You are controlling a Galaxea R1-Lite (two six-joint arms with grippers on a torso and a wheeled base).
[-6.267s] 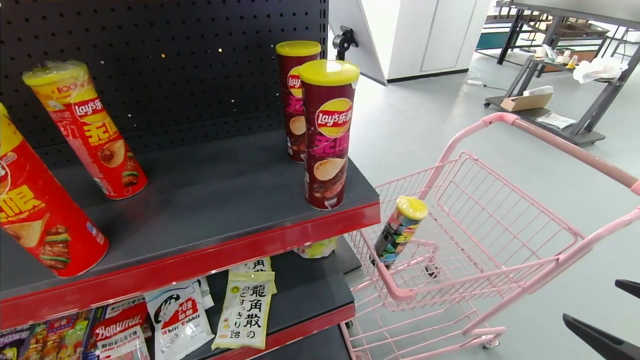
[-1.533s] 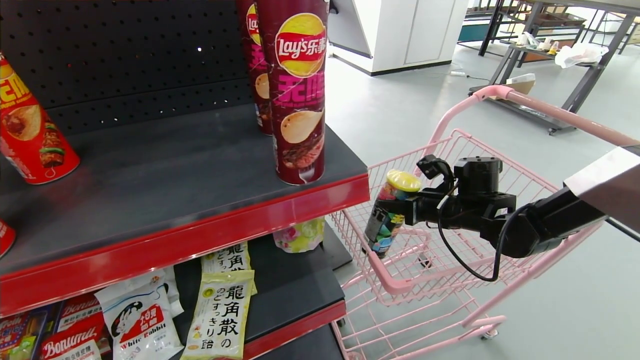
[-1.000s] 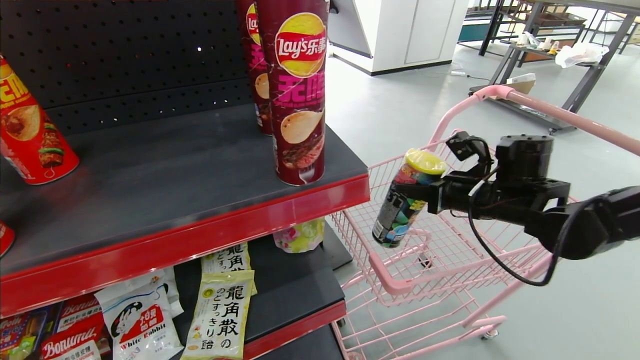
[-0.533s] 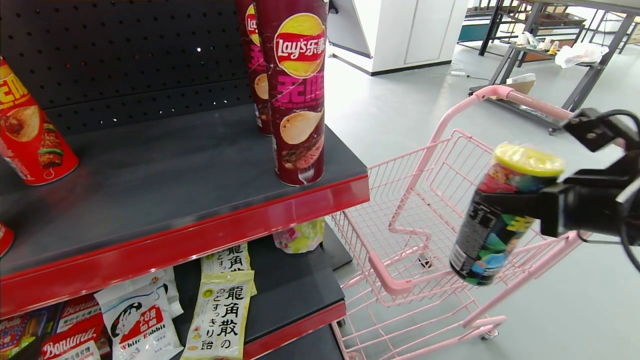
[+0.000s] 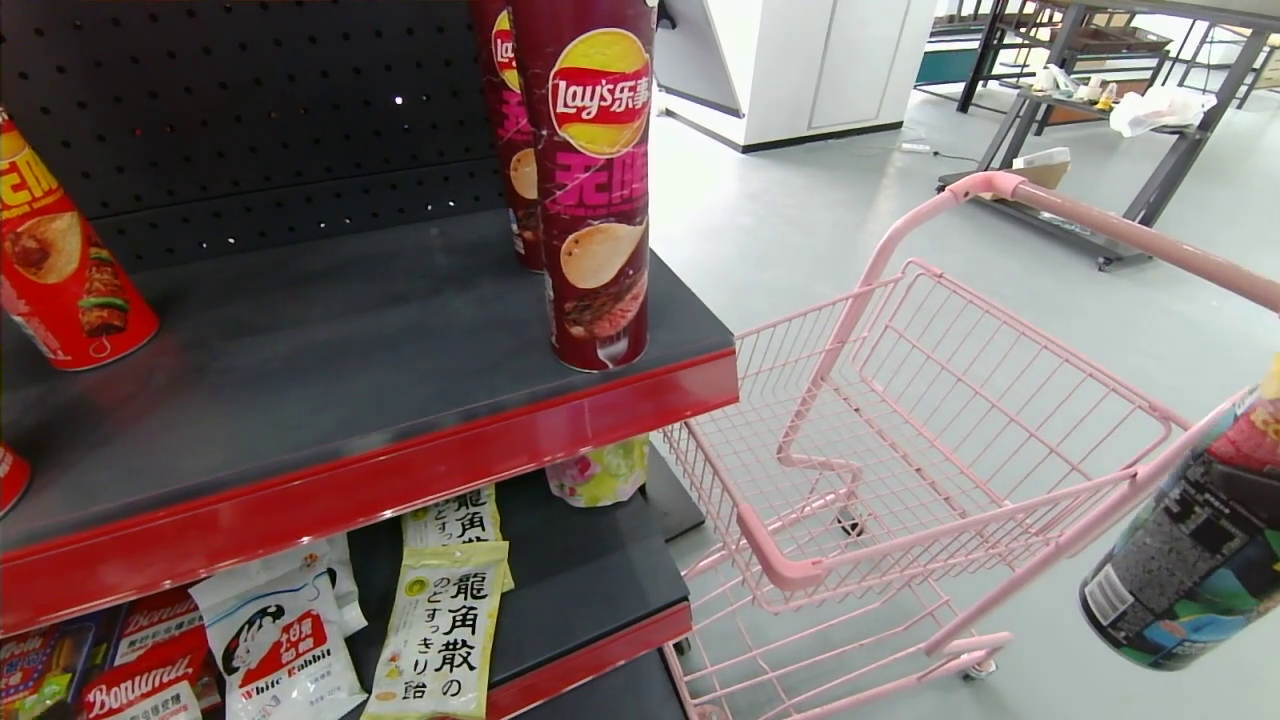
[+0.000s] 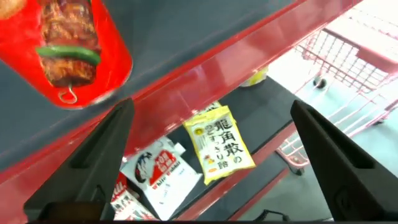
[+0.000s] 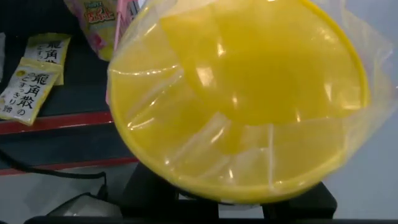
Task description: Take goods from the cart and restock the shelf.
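A small chip can [image 5: 1190, 560] with a black, colourfully printed wrap hangs in the air at the head view's right edge, outside the pink cart [image 5: 800, 575]. Its plastic-covered yellow lid [image 7: 236, 99] sits close in front of the right wrist camera. My right gripper is shut on this can, and a dark part of the gripper [image 7: 227, 199] shows behind the lid. My left gripper [image 6: 211, 168] is open and holds nothing, just below the upper shelf's red front edge [image 6: 205, 81]. The upper shelf board [image 5: 330, 350] is dark grey.
Two tall maroon chip cans [image 5: 597, 190] stand at the upper shelf's right end, and a red one [image 5: 60, 270] stands at the left. Snack packets [image 5: 440, 630] lie on the lower shelf. The cart's wire basket [image 5: 960, 400] stands right of the shelf, over grey floor.
My right gripper has lifted the small can out of the cart's front corner and carried it right, toward the camera, to the head view's edge. The shelf goods have stayed put.
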